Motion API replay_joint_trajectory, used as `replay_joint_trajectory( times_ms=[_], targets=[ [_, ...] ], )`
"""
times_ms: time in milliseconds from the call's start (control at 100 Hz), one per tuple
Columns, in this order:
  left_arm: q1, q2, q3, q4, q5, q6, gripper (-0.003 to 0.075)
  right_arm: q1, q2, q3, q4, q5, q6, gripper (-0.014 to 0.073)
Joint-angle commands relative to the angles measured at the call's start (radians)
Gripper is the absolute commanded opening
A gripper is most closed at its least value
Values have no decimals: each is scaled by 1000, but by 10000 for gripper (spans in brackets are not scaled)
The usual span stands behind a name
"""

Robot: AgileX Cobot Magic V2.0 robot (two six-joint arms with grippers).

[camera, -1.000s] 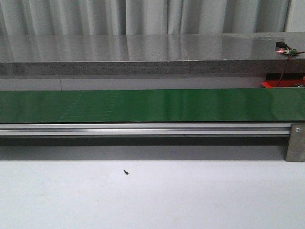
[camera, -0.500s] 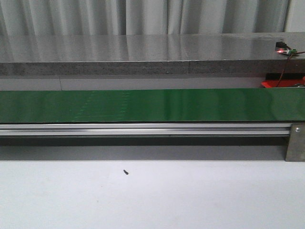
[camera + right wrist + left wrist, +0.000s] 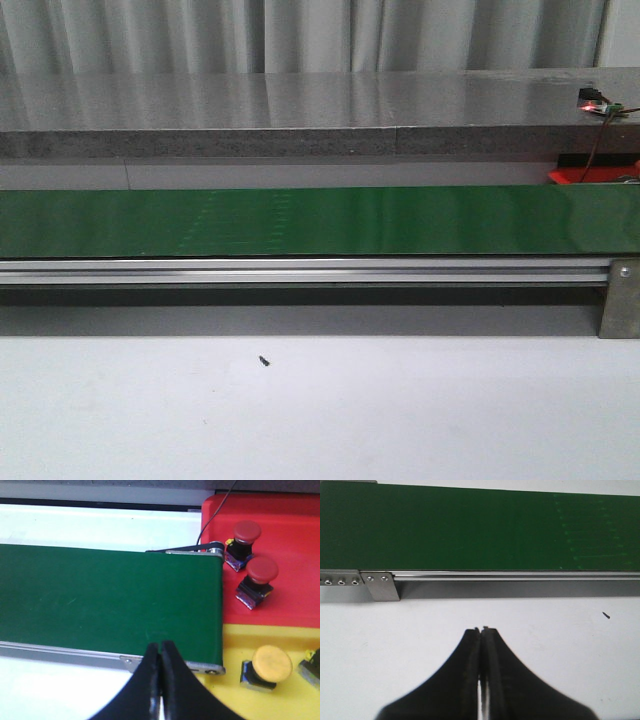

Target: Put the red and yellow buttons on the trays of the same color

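matte green belt (image 3: 320, 220), glossy round-capped red buttons (image 3: 262, 570)

There were two red buttons, one (image 3: 247, 532) and another (image 3: 262, 570), both on one red tray (image 3: 295, 555). One yellow button (image 3: 271, 663) was fully seen on one yellow tray (image 3: 280, 705). One green conveyor belt (image 3: 320, 220) ran across.

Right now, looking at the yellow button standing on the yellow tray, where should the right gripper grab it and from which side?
Grip the yellow button across its wide round cap, coming straight down from above. It stands upright on the yellow tray, cap on top and dark square base beneath, so the cap edges are the freest. The right gripper is shut and must open first.
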Motion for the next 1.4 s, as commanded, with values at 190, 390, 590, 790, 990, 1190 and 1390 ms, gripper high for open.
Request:
replay_joint_trajectory(
  times_ms=[190, 390, 590, 790, 990, 1190, 1390],
  targets=[
    [-8, 1, -28, -22, -70, -3, -20, 82, -171, 55, -421, -66, 442, -58],
    [-8, 1, -28, -22, -70, -3, -20, 136, -261, 124, -535, -68, 545, -58],
    [-8, 1, -28, -22, -70, -3, -20, 157, -309, 159, -540, -77, 545, -58],
    [-8, 1, -28, -22, -70, -3, -20, 157, -309, 159, -540, -76, 545, -58],
    [-8, 1, -28, -22, -70, -3, -20, 157, -309, 159, -540, -76, 545, -58],
    [-8, 1, -28, -22, -70, -3, -20, 157, -309, 159, -540, -76, 545, -58],
    [-8, 1, -28, -22, -70, -3, -20, 157, -309, 159, -540, -76, 545, -58]
  ],
)
